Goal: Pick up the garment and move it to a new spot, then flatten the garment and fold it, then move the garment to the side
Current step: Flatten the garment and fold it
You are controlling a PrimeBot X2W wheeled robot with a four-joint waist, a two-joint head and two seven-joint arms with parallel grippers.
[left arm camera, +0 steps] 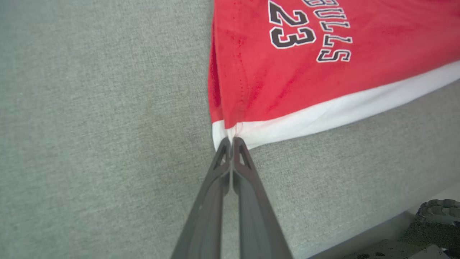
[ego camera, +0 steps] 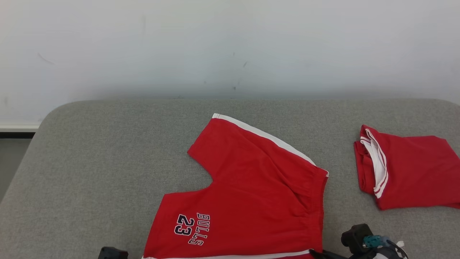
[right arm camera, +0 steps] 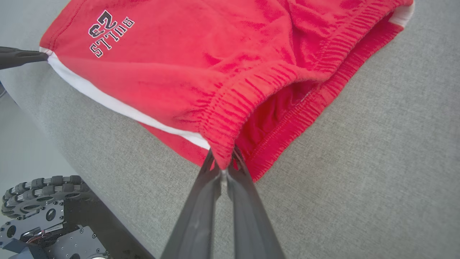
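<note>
Grey cushion (ego camera: pixel 90 162), open toward its far edge; my left gripper (left arm camera: pixel 230 141) and right gripper (right arm camera: pixel 223 161) clamp red shorts (ego camera: pixel 251 187), near corners cut off

Grey woven-fabric worktop (ego camera: pixel 90 162) with rounded far corners spans the frame. On its right side lies a folded red cloth garment with white-and-red striped trim (ego camera: pixel 413 169), flat, its right edge cut by the frame. Behind the worktop stands a plain white wall (ego camera: pixel 230 43) bearing small dark scuff marks (ego camera: pixel 234 87). At far left, a dark strip (ego camera: pixel 16 135) runs beneath a white ledge.
</note>
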